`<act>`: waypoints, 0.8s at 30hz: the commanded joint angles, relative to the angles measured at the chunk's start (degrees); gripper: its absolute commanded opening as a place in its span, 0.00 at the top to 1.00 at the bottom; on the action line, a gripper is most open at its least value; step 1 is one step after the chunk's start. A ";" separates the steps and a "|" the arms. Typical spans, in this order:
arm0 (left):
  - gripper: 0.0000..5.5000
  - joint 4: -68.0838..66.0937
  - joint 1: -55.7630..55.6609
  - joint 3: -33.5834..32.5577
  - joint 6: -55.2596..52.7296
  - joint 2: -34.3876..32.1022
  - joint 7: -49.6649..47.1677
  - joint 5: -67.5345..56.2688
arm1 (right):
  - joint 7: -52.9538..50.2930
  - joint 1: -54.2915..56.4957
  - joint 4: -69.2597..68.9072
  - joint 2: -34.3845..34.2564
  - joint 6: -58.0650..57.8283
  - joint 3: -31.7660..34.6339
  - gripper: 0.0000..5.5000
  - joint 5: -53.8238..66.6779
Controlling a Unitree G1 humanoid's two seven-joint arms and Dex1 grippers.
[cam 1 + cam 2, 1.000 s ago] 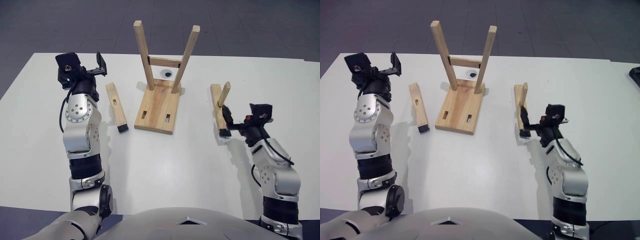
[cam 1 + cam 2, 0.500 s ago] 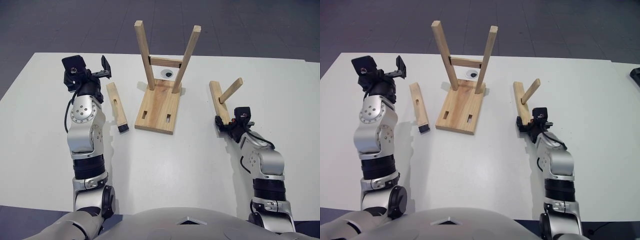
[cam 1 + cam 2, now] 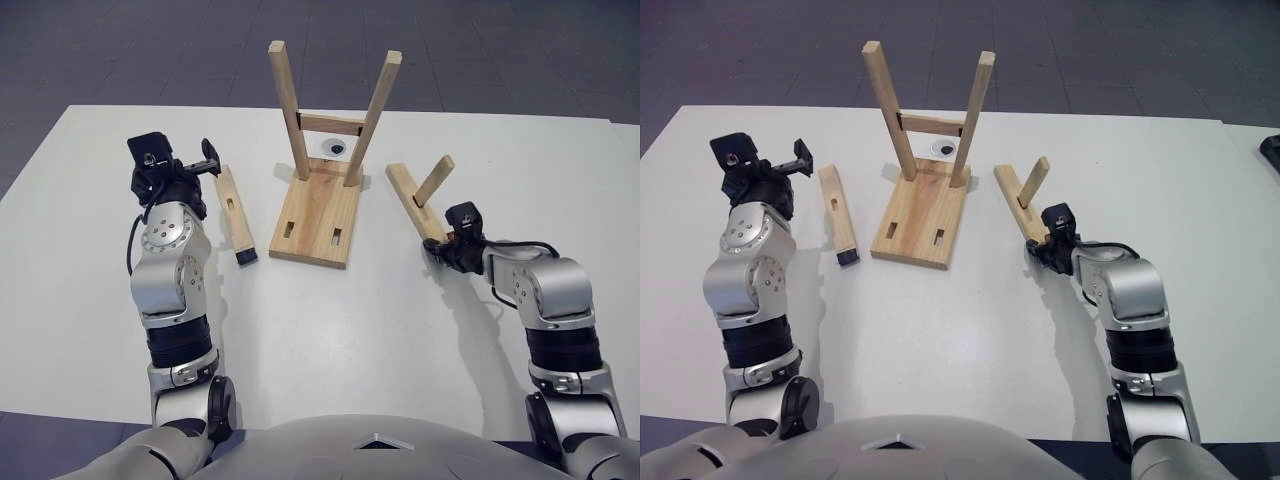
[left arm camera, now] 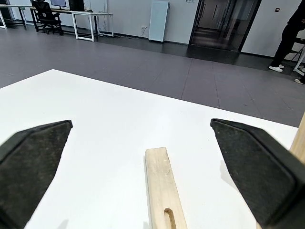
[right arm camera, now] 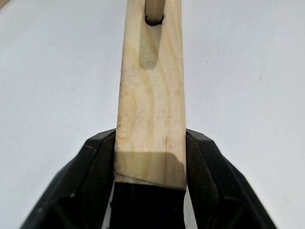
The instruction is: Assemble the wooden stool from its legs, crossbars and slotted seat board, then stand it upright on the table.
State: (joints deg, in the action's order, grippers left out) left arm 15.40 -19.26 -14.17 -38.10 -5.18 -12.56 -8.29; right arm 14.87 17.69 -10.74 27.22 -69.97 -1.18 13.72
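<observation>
Right wrist view — right fingers (image 5: 95, 176) clamped on pegged leg (image 5: 150, 109), left fingers (image 4: 33, 157) apart near loose leg (image 4: 162, 191)

Seat board (image 3: 312, 215), two legs (image 3: 288, 110) upright

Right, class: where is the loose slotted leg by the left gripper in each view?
Left eye view: slotted leg left of the seat board.
Right eye view: same, left of the seat board.
Left wrist view: ahead of the open left gripper.
Right wrist view: the crossbar leg instead, clamped by the right gripper.
Shared landmark: seat board.
</observation>
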 commanded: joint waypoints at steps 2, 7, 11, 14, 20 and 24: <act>0.02 -1.65 -1.64 -0.71 -0.94 -0.27 0.42 -0.17 | 0.54 -0.74 1.07 -0.37 6.37 1.93 0.63 -0.83; 0.02 -2.46 -2.05 -2.13 -1.71 -0.47 1.82 -1.85 | 4.94 -2.82 0.05 -1.49 15.72 10.01 0.63 3.72; 0.02 0.42 -2.57 -11.14 -7.74 -0.46 8.71 -16.81 | 12.97 -4.54 -1.44 1.79 29.86 24.10 0.63 10.47; 0.02 5.87 -4.88 -17.87 -16.91 -2.49 17.80 -42.15 | 20.42 -2.86 -5.82 4.35 34.46 28.38 0.63 17.10; 0.02 3.08 -20.92 -14.38 -18.08 -2.71 16.37 -58.56 | 26.21 -0.69 -13.09 4.65 36.03 24.96 0.63 23.27; 0.02 -4.04 -28.11 -9.99 -17.66 1.32 12.05 -61.74 | 25.91 -2.23 -20.75 3.23 35.50 20.89 0.63 26.27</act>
State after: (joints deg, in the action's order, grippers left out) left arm 15.11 -45.48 -26.04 -54.98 -5.54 1.73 -68.17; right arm 40.99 15.69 -27.72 30.23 -34.76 21.56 38.61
